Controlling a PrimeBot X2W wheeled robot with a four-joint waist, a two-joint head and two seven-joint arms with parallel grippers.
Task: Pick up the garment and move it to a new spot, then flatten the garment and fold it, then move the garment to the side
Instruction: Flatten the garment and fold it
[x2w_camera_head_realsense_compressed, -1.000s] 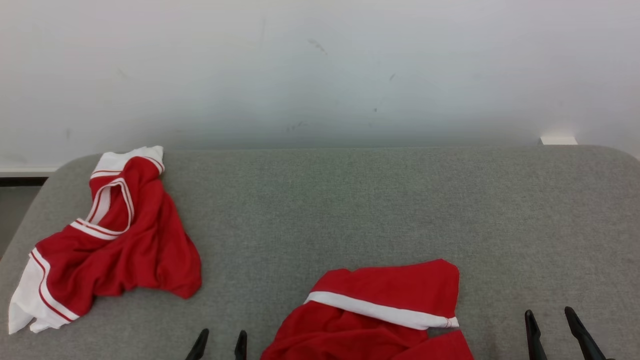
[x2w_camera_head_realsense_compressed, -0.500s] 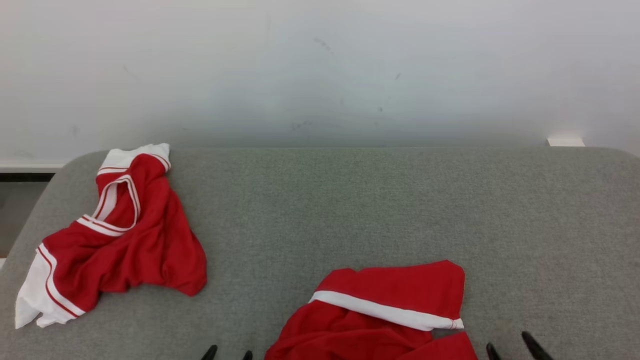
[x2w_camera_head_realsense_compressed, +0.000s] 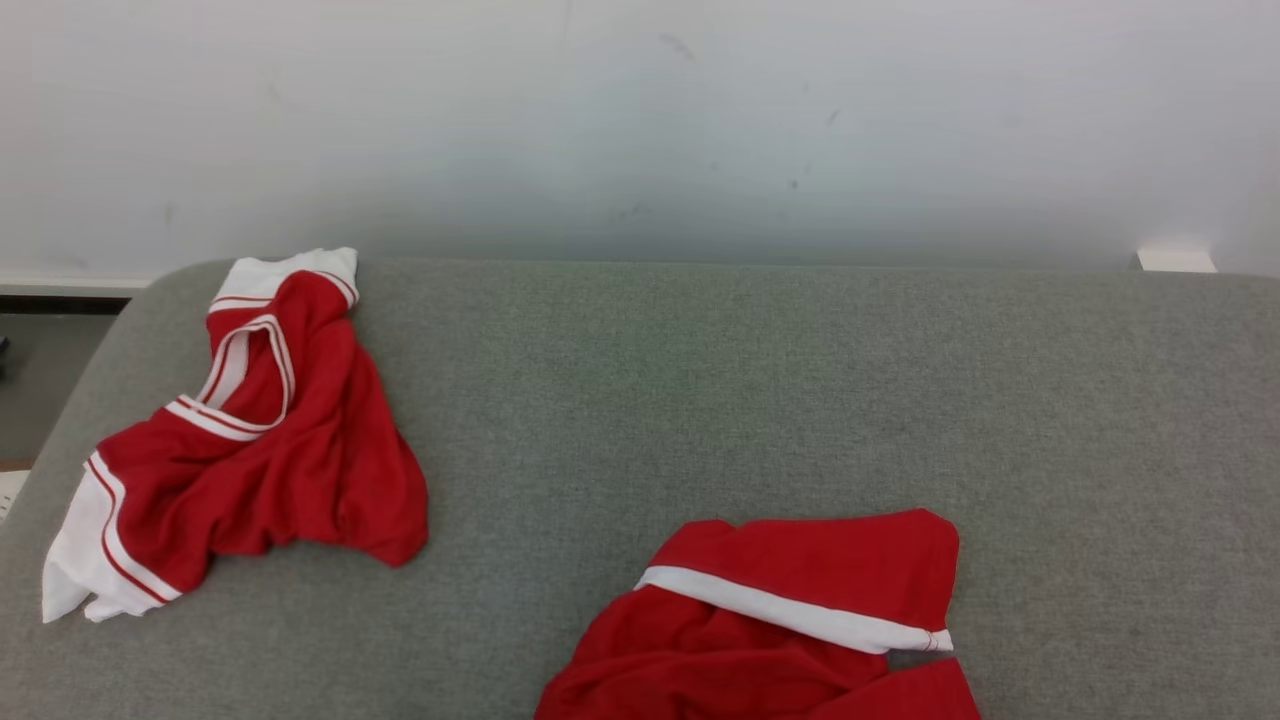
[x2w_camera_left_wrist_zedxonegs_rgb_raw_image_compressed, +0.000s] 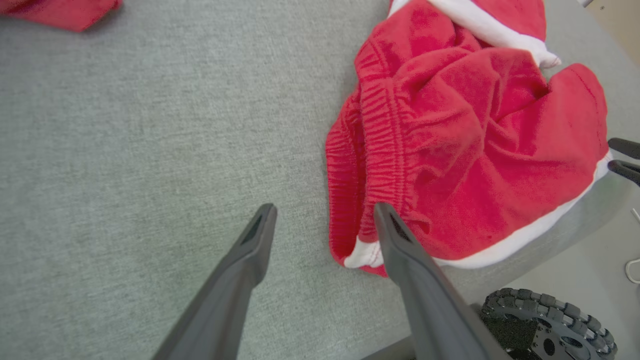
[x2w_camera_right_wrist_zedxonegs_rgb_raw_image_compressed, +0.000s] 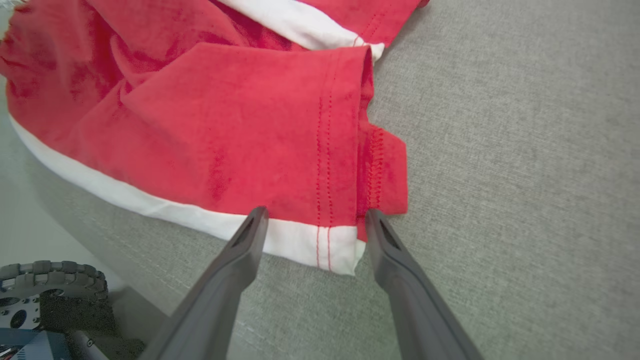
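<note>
Left fingers (x2w_camera_left_wrist_zedxonegs_rgb_raw_image_compressed: 246, 260) and right fingers (x2w_camera_right_wrist_zedxonegs_rgb_raw_image_compressed: 236, 260) wide apart, empty, by the garment (x2w_camera_left_wrist_zedxonegs_rgb_raw_image_compressed: 475, 150), lower than earlier.

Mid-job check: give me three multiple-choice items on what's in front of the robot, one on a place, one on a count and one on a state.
1. Where on the grey padded surface does the red top lie in the head view?
A. far left
B. far right
C. dead centre

2. How many red garments lie on that surface?
A. one
B. two
C. three

3. How is the right gripper?
A. shut on cloth
B. open over the red shorts, at the white hem corner
C. shut, empty

Answers:
1 A: it lies crumpled by the left edge.
2 B: the top plus the shorts.
3 B: the fingers stand apart either side of the corner, with nothing pinched.
</note>
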